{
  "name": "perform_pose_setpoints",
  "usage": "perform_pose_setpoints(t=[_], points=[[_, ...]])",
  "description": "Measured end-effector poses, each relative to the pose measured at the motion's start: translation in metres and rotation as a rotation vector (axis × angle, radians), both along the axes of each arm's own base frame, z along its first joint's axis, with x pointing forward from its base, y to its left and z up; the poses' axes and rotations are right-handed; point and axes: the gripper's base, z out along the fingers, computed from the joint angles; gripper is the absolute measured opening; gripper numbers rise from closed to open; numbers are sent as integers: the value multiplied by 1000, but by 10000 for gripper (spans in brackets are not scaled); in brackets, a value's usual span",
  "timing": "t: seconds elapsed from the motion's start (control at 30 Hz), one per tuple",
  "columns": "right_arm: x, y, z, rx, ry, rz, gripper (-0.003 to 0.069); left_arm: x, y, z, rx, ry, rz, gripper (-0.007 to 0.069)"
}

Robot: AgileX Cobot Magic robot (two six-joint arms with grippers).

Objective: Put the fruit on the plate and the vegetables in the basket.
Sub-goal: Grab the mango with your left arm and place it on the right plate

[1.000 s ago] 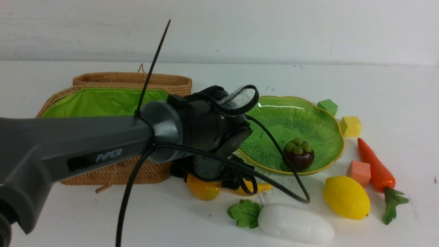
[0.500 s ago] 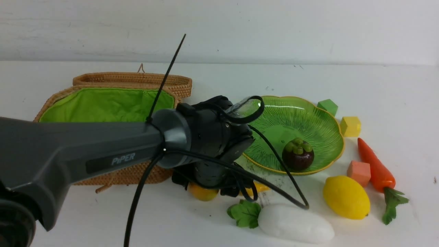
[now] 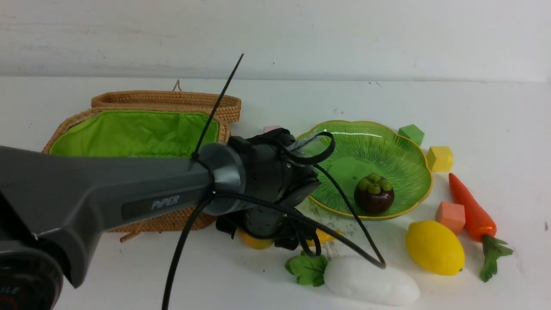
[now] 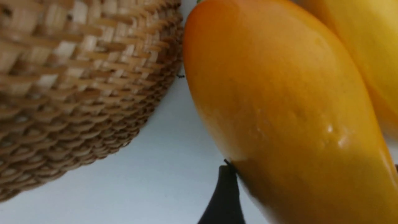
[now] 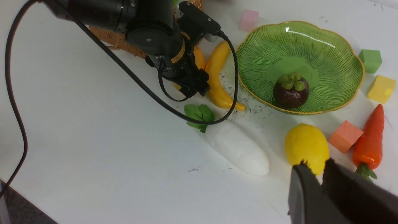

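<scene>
1. The left gripper (image 5: 194, 87) is low over the table (image 3: 107, 275), just beside the right wall of the basket (image 3: 172, 221); in the front view it is at the lower centre, and the arm's own wrist hides most of it
2. Its jaws stand wide over the mango (image 4: 279, 109); in the left wrist view one dark fingertip (image 4: 225, 199) touches the mango's edge, but I cannot tell if the mango is pressed from the other side
3. The mango lies on the table, near the woven basket wall but apart from it, and the banana (image 5: 217, 77) lies just beside it, on the side of the plate (image 3: 387, 146)
4. The right gripper (image 5: 320, 169) shows in the lower right corner of its own wrist view; its fingers are almost together, with only a thin gap and nothing between them
5. The plate is right of centre in the front view, and the mangosteen (image 3: 373, 193) sits in it near the front rim
6. The lemon (image 3: 434, 247) lies on the table at the lower right, the white radish (image 3: 370, 280) at the bottom edge left of it, and the carrot (image 3: 471, 206) far right
7. The basket is at the left, open, with its green lining in view
8. A green cube (image 3: 411, 132) and a yellow cube (image 3: 439, 158) are by the plate's right rim, and an orange cube (image 3: 450, 217) is just beside the carrot
</scene>
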Motion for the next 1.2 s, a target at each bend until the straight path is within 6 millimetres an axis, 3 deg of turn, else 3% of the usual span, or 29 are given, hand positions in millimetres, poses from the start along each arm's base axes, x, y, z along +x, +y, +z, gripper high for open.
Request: perform_pose_setpoints(t=[0.23, 0.33, 0.4, 0.83, 1.2], points=[[0, 0, 0, -4, 1, 3, 98, 1, -1, -9, 17, 17, 0, 558], [0, 0, 0, -3, 1, 3, 98, 1, 0, -10, 21, 19, 2, 498], [0, 0, 0, -4, 0, 5, 98, 1, 0, -10, 22, 20, 2, 417], [0, 0, 0, -3, 1, 6, 98, -2, 4, -9, 61, 46, 22, 419], [-1, 1, 0, 2, 2, 10, 98, -23, 2, 35, 28, 24, -1, 419]])
